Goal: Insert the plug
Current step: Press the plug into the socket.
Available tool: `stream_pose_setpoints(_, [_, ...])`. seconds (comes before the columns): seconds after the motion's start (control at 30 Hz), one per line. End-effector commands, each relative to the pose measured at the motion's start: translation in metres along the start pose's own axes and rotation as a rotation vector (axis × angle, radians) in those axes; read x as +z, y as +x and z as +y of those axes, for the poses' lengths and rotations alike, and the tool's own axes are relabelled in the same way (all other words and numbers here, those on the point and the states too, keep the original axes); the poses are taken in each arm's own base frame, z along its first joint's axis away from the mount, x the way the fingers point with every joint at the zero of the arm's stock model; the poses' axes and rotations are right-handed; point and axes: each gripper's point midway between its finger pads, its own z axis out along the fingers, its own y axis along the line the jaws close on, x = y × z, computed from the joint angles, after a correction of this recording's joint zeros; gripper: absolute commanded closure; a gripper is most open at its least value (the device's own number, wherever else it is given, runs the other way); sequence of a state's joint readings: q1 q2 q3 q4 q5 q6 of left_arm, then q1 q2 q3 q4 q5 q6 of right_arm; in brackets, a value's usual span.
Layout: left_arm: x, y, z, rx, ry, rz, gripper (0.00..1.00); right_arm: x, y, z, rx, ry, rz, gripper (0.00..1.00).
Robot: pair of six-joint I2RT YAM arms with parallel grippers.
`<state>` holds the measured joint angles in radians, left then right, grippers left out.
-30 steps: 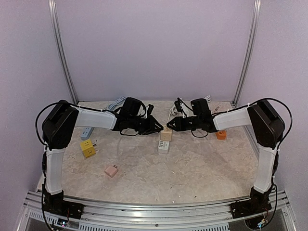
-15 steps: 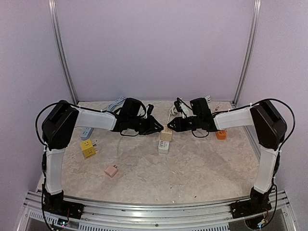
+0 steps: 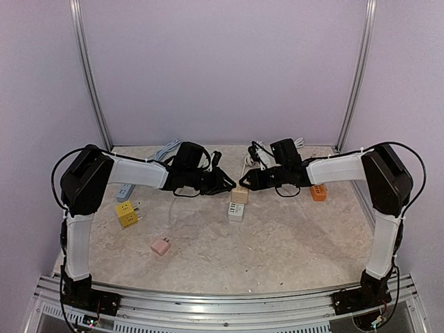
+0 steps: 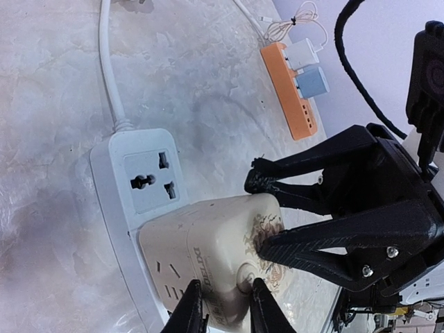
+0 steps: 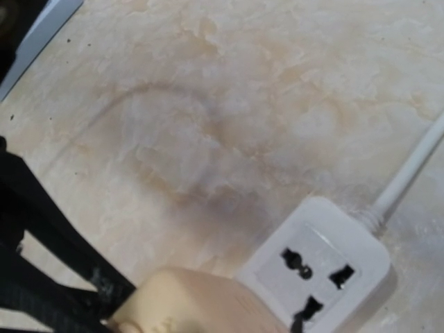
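Observation:
The plug is a beige cube adapter that sits on the white power strip, next to a free socket. My left gripper is slightly open, and in the left wrist view its narrow fingertips rest against the plug's near end. My right gripper faces it from the other side. Its jaws stand slightly apart at the plug's far end, with one tip on the decorated face. In the right wrist view the plug and strip show, but the right fingers do not.
An orange power strip with chargers plugged in lies to the right. A yellow cube, a pink plug and a blue-grey strip lie on the left. The white strip's cable runs toward the back wall.
My right gripper's jaws have loosened from the plug and its wrist has shifted slightly. The left gripper and the plug have stayed put.

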<state>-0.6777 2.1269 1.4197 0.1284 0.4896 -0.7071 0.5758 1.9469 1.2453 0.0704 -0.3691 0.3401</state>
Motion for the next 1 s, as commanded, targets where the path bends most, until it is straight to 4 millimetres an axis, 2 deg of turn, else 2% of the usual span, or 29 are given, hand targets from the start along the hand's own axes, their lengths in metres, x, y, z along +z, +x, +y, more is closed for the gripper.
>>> stream_pose_setpoints(0.0, [0.008, 0.04, 0.02, -0.042, -0.067, 0.101, 0.77, 0.005, 0.035, 0.008, 0.018, -0.002, 0.14, 0.61])
stream_pose_setpoints(0.27, [0.002, 0.029, 0.013, -0.03, -0.055, 0.078, 0.71, -0.002, 0.017, 0.013, 0.003, 0.008, 0.108, 0.53])
stream_pose_setpoints(0.57, [-0.004, 0.02, 0.008, -0.02, -0.048, 0.052, 0.61, -0.013, 0.0, 0.016, -0.021, 0.027, 0.068, 0.38])
stream_pose_setpoints(0.7, [-0.005, 0.02, 0.007, -0.021, -0.042, 0.051, 0.58, -0.017, -0.004, 0.017, -0.035, 0.034, 0.06, 0.31])
stream_pose_setpoints(0.97, [-0.006, 0.019, 0.005, -0.019, -0.032, 0.046, 0.51, -0.019, -0.004, 0.018, -0.041, 0.037, 0.056, 0.23])
